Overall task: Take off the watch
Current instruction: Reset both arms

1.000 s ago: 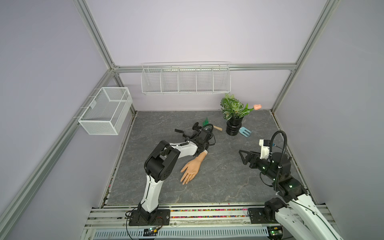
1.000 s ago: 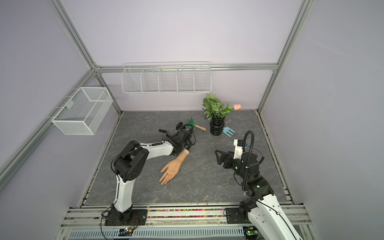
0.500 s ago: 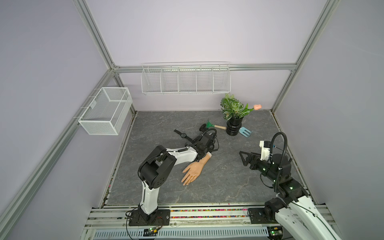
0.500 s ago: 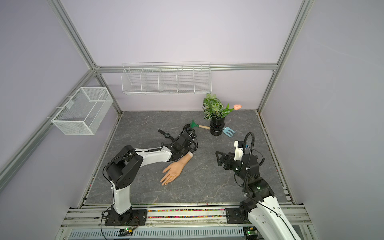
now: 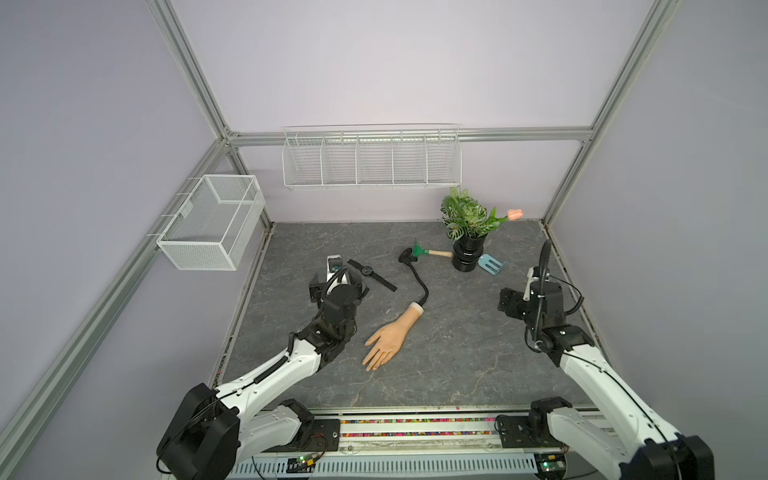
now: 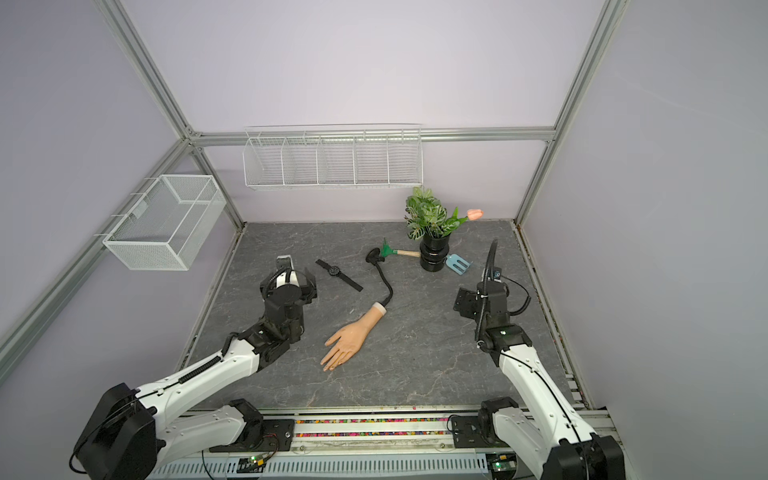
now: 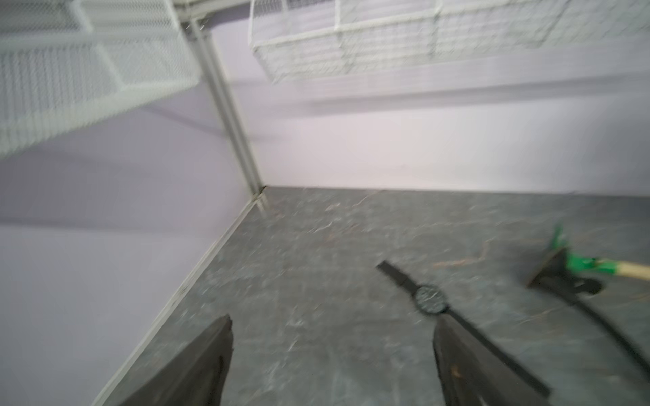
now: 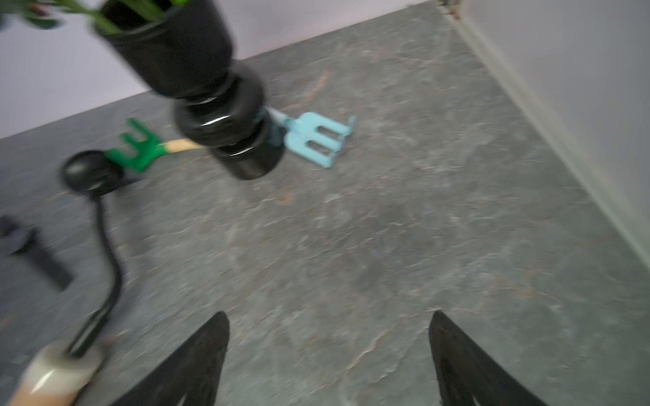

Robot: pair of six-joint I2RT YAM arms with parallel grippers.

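The black watch (image 5: pixel 371 273) (image 6: pixel 338 273) lies flat and unbuckled on the grey table, off the mannequin hand (image 5: pixel 388 336) (image 6: pixel 349 336), whose wrist is bare. My left gripper (image 5: pixel 337 286) (image 6: pixel 289 286) hovers just left of the watch, open and empty. In the left wrist view the watch (image 7: pixel 431 298) sits just beyond one fingertip of the left gripper (image 7: pixel 334 318). My right gripper (image 5: pixel 509 303) (image 6: pixel 463 303) (image 8: pixel 329 314) is open over bare table at the right, holding nothing.
A black gooseneck stem (image 5: pixel 417 278) runs from the hand's wrist to its base beside a green hand rake (image 5: pixel 426 252). A black plant pot (image 5: pixel 467 253) and blue fork tool (image 5: pixel 491 264) stand at the back right. Wire baskets (image 5: pixel 370 160) hang on the walls.
My left gripper has opened and let go of the watch, which now rests on the table. That arm pulled back and leftward from the wrist. The right gripper moved rightward and down.
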